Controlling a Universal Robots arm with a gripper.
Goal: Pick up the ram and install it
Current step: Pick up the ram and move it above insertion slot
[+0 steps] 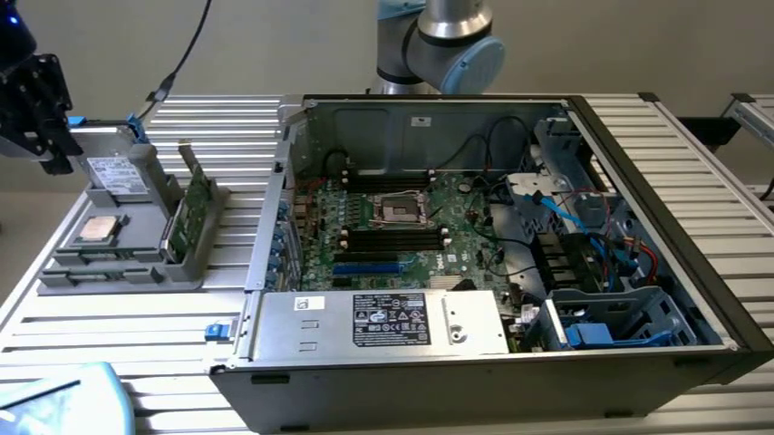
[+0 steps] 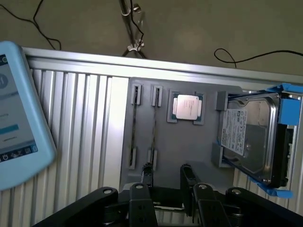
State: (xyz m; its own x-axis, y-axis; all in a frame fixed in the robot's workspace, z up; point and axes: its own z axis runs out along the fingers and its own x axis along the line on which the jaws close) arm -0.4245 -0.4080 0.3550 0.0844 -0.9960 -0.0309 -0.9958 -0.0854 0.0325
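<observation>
The black pincer (image 2: 166,176) hangs spread and empty, well above the thin ram (image 2: 154,126) standing edge-up in a matte grey tray (image 2: 189,146) on the ribbed counter (image 2: 85,118).

I take this for a robotics lab bench, not a home or office: a grey jointed robot arm with a light-blue joint cap (image 1: 454,45) stands behind a ribbed silver aluminium-profile table (image 1: 121,335), and loose black cables (image 2: 236,56) trail over the bare beige floor. On the table I see an open black-and-grey desktop computer case (image 1: 484,399) with its green motherboard (image 1: 400,227) exposed. Near it a grey moulded fixture tray (image 2: 189,156) holds parts in fitted pockets: a square silver processor (image 2: 186,106), a metal hard drive in a blue caddy (image 2: 251,142), and the ram (image 2: 154,125), a thin stick on edge; a light-blue-framed touchscreen tablet (image 2: 19,118) lies near the tray.
</observation>
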